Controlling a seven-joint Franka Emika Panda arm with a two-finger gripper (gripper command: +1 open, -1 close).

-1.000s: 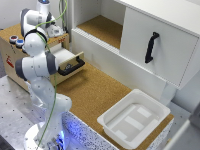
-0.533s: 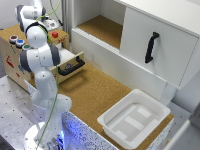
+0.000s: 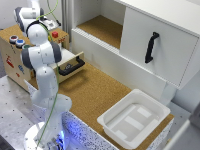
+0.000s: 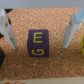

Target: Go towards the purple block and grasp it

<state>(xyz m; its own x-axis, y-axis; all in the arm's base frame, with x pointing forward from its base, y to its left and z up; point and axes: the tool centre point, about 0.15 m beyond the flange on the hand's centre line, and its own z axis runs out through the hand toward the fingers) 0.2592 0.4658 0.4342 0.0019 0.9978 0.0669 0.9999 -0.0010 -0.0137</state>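
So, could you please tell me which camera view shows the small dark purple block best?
The wrist view: the small dark purple block, with yellow letters, lies on cork between the open hand's fingers. In the exterior view, the arm hides it.

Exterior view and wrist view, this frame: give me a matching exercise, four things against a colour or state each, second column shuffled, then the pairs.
Things:
1. purple block
2. tray
3. cabinet handle
4. tool

Colour or state:
A. black, on the white sliding door
B. open, a finger on each side of the block
C. white, with nothing in it, on the cork surface
D. dark, with yellow letters E and G

Pairs: 1-D, 2-C, 3-A, 4-B
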